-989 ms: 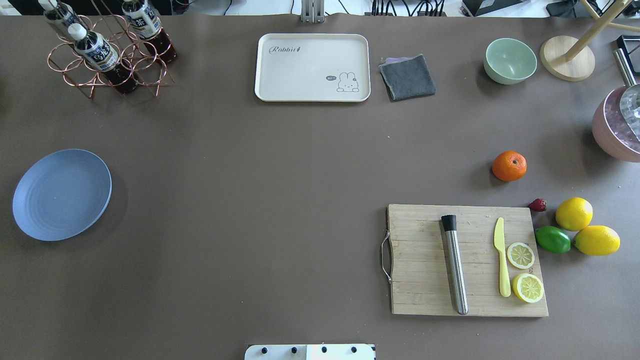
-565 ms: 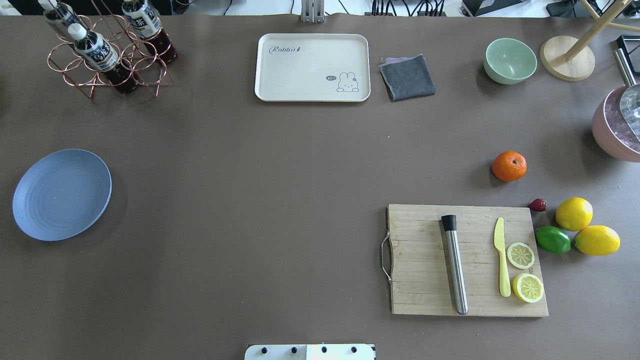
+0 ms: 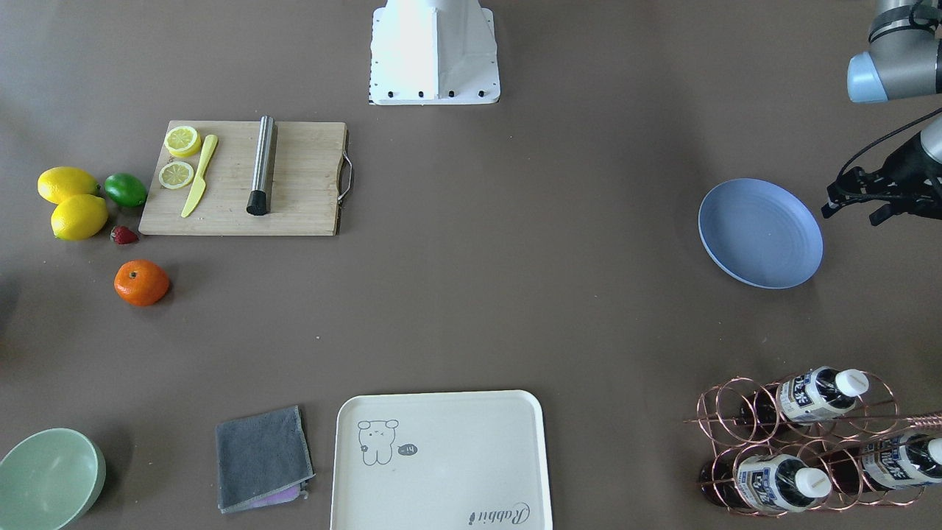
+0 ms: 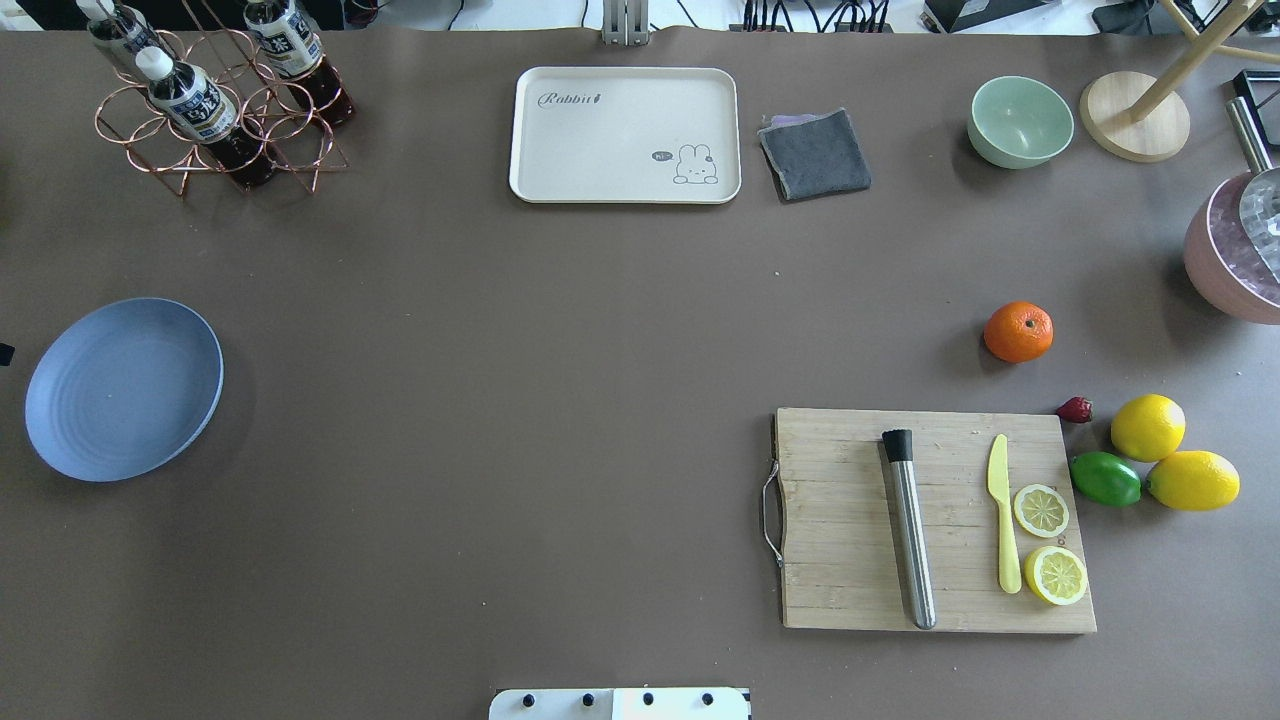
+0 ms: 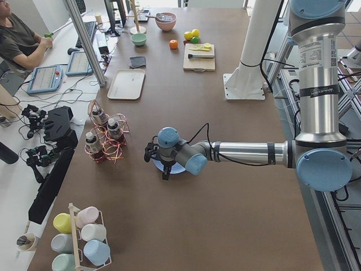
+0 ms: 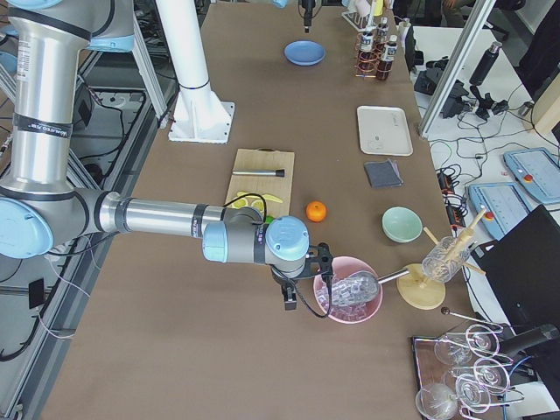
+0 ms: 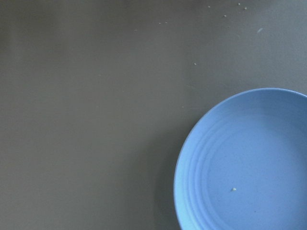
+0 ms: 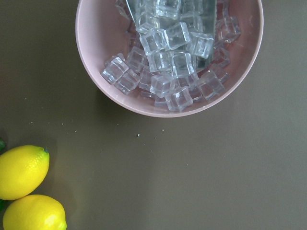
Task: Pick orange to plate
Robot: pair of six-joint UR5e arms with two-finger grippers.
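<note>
The orange (image 4: 1018, 332) rests on the brown table at the right, just beyond the cutting board (image 4: 850, 520); in the front view the same orange (image 3: 141, 283) lies at the left. The light-blue plate (image 4: 124, 389) lies bare at the far left. My left gripper (image 3: 854, 213) hovers just outside the plate (image 3: 759, 232), fingers apart and holding nothing; its wrist camera looks down on the plate's rim (image 7: 192, 143). My right gripper (image 6: 297, 282) hangs beside the pink ice bowl (image 6: 348, 289), a short way from the orange (image 6: 316, 211); it is open.
Two lemons (image 4: 1148, 427), a lime (image 4: 1105, 479) and a strawberry (image 4: 1075, 409) lie right of the board, which carries a steel muddler, a yellow knife and lemon slices. A cream tray (image 4: 625, 135), grey cloth (image 4: 815, 153), green bowl (image 4: 1020, 120) and bottle rack (image 4: 215, 110) line the far edge.
A small black tip of the left gripper has come into the overhead view's left edge beside the plate. The orange and plate have not moved.
</note>
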